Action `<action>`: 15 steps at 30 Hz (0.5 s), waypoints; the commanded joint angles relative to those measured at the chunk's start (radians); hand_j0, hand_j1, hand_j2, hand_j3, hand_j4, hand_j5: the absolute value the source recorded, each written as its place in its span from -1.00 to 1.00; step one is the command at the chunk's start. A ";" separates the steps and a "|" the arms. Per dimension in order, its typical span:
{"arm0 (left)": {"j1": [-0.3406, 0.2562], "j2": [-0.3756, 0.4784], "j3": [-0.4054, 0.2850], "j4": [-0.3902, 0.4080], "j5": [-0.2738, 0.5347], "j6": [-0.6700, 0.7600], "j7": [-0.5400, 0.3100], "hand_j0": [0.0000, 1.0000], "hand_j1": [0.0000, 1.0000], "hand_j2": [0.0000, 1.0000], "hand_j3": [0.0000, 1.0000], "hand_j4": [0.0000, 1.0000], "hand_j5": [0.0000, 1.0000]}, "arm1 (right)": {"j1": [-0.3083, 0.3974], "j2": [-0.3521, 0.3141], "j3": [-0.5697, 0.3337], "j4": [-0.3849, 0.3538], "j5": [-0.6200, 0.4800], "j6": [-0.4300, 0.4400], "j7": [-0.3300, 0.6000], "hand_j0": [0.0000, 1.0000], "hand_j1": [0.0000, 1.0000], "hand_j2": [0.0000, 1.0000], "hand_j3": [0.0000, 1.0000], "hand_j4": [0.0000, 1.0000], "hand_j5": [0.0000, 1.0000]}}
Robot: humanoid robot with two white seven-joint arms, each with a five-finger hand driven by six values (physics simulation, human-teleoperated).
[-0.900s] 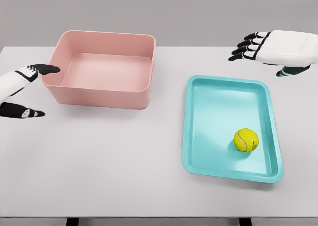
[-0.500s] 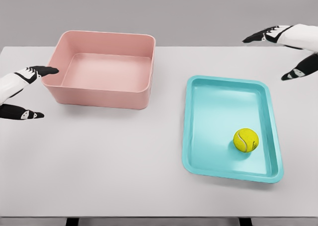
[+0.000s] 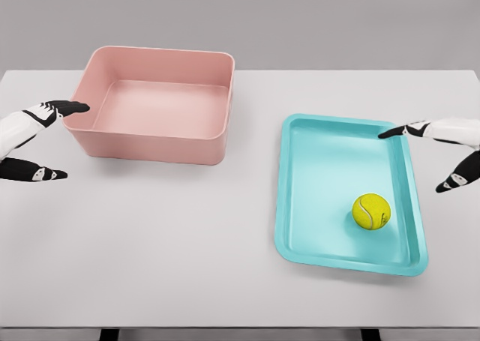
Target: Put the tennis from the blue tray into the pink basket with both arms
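Note:
A yellow tennis ball [image 3: 371, 210] lies in the near right part of the blue tray [image 3: 313, 183] on the white table. The pink basket [image 3: 154, 103] stands at the back left, with nothing inside. My right hand [image 3: 427, 155] hovers at the tray's right rim, fingers spread, open, a short way right of and beyond the ball. My left hand [image 3: 49, 140] sits at the left edge beside the basket's left wall, open, its upper fingertips close to the wall.
The white table [image 3: 180, 236] stretches between basket and tray. Its front edge runs along the bottom of the view.
My right hand has come down and toward me from the far right corner to the tray's right rim. The left hand, ball, tray and basket stay put.

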 commanded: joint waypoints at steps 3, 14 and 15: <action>0.002 -0.002 0.000 -0.001 0.009 0.001 0.000 1.00 1.00 1.00 1.00 1.00 1.00 | -0.005 -0.003 0.050 -0.034 -0.002 0.005 0.000 1.00 1.00 1.00 1.00 1.00 1.00; 0.005 -0.003 -0.001 -0.001 0.021 0.001 0.000 1.00 1.00 1.00 1.00 1.00 1.00 | -0.009 0.033 0.133 -0.024 0.000 0.017 0.000 1.00 1.00 1.00 1.00 1.00 1.00; 0.005 -0.003 -0.001 0.002 0.022 0.001 0.000 1.00 1.00 1.00 1.00 1.00 1.00 | -0.009 0.034 0.142 -0.024 0.000 0.017 0.000 1.00 1.00 1.00 1.00 1.00 1.00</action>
